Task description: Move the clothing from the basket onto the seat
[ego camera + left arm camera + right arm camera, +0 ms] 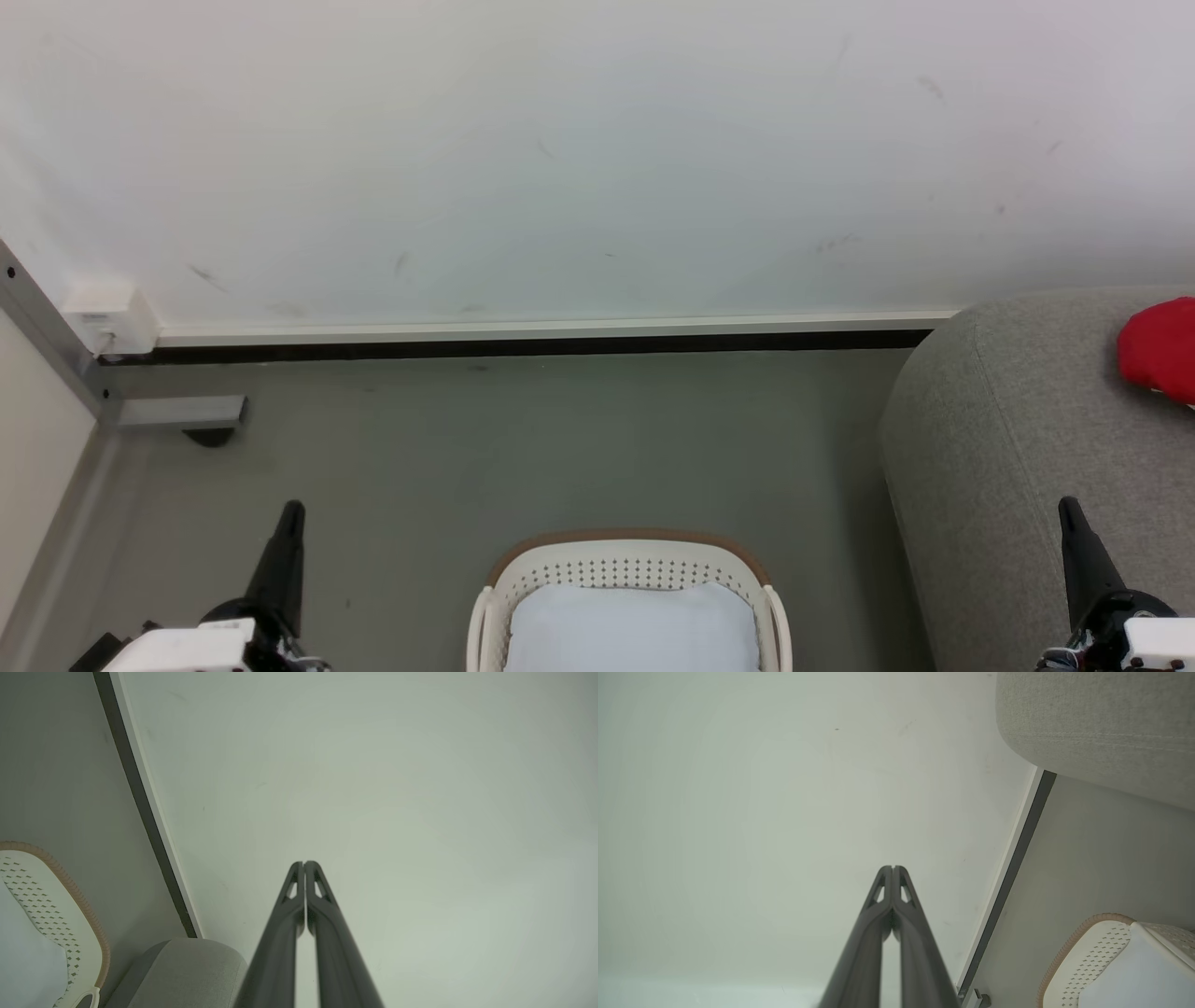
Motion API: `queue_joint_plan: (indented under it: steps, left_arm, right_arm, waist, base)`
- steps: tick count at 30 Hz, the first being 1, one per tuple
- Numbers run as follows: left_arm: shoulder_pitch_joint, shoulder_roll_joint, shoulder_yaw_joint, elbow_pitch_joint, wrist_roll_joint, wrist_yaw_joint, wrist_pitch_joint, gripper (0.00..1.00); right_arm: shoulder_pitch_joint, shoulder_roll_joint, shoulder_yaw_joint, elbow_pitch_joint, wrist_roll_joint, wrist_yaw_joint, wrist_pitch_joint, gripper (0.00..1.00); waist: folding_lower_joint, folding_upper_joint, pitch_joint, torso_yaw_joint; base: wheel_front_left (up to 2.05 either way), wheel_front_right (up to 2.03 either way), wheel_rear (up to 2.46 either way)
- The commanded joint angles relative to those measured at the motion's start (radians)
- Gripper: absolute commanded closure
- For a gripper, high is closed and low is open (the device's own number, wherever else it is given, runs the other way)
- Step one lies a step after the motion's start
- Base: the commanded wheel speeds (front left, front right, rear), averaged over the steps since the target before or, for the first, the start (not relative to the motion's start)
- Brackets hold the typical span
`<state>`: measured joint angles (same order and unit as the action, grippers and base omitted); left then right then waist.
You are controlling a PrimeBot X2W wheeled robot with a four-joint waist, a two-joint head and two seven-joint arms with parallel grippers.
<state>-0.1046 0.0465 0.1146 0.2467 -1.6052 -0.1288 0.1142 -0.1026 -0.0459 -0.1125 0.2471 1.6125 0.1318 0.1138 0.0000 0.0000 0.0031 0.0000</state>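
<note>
A dull grey floor (560,448) is stretching back to a scuffed white wall (560,140), where a pale skirting board (560,328) with a dark strip under it is running along the join. At the far left a small white box (110,317) is sitting on the skirting board, and a grey metal bar (182,411) is lying on the floor just below it. The sofa (1018,448) is taking up the right side, its rounded end facing the open floor. The basket (625,560) is standing on the floor close in front of the robot, near the sofa but apart from it.

Both arms are sitting low, one on each side of the basket, pointing up towards the wall. The left gripper (291,511) is hanging over bare floor. The right gripper (1070,509) is showing against the front of the sofa. In each wrist view the two dark fingers (280,933) are pressing together at the tips with nothing between them, so both grippers are clenched and empty.

Counting up, I am seeing one sofa, one basket, two grippers, one red top (1160,350) and one pale cloth (635,625). The red top is lying on the sofa at the right edge of the head view, partly cut off and well apart from the basket. The pale cloth is lying inside the basket.
</note>
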Motion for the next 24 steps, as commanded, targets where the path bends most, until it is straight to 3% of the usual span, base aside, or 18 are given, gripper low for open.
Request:
queue_joint_plan:
  steps: [1, 24]
  left_arm:
    - [-0.009, 0.007, 0.002, -0.003, -0.014, -0.004, 0.004, 1.0]
    - [-0.009, 0.007, 0.002, -0.004, -0.014, -0.004, 0.004, 1.0]
  right_arm:
    - [-0.013, -0.008, -0.004, -0.005, 0.001, -0.002, 0.004, 1.0]
    - [-0.013, -0.008, -0.004, -0.005, 0.001, -0.002, 0.004, 1.0]
  waist:
    - [0.0, 0.0, 0.0, 0.0]
    - [0.0, 0.0, 0.0, 0.0]
  base:
    - [0.0, 0.0, 0.0]
    - [0.0, 0.0, 0.0]
